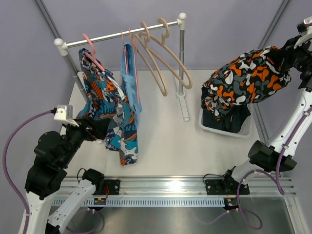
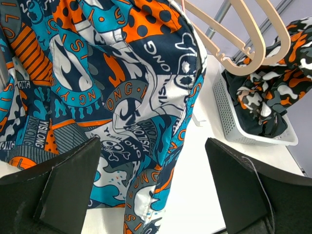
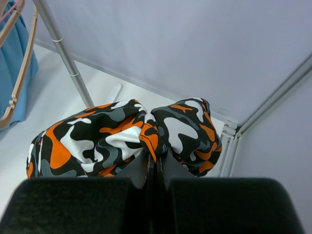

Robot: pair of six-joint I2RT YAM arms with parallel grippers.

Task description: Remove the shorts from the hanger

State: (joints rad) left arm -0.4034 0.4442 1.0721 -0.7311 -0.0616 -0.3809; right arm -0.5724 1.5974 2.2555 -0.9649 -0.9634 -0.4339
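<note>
Slanting down-left from right hand [image 3: 155,161]: shorts [image 1: 246,80]

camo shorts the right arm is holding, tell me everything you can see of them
The camo shorts look like soft, thin fabric blotched orange, black, grey and white. They are bunched and creased, pinched at one fold between the shut fingers of the right gripper, which holds them raised at the far right of the scene. Their lower end droops into the white basket, onto dark fabric lying there.
</note>
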